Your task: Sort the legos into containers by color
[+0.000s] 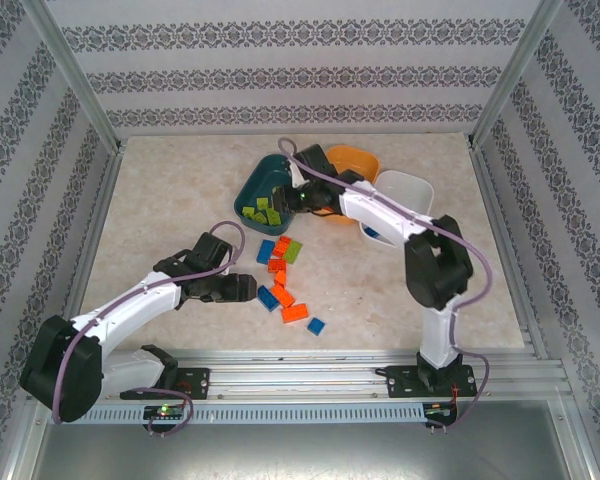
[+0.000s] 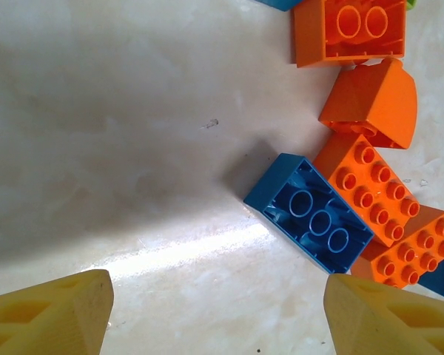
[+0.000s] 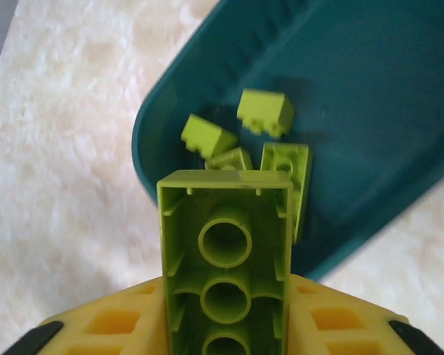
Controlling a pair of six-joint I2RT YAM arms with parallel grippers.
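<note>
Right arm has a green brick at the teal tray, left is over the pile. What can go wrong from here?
1. The green brick in the right jaws hangs over the green bricks in the teal tray, not its middle; released here, it may land on top of them.
2. The open left jaws face an upturned blue brick touching an orange brick; closing may drag both.

Left tray point(image 1: 265, 175), middle tray point(image 1: 360, 160), right tray point(image 1: 410, 190) sitting in a row by tabletop point(image 1: 160, 200) far edge. Bricks point(image 1: 262, 210) lying in left tray, one brick point(image 3: 226, 251) hanging over it. Loose bricks point(image 1: 285, 285) lying mid-tabletop, before it.
</note>
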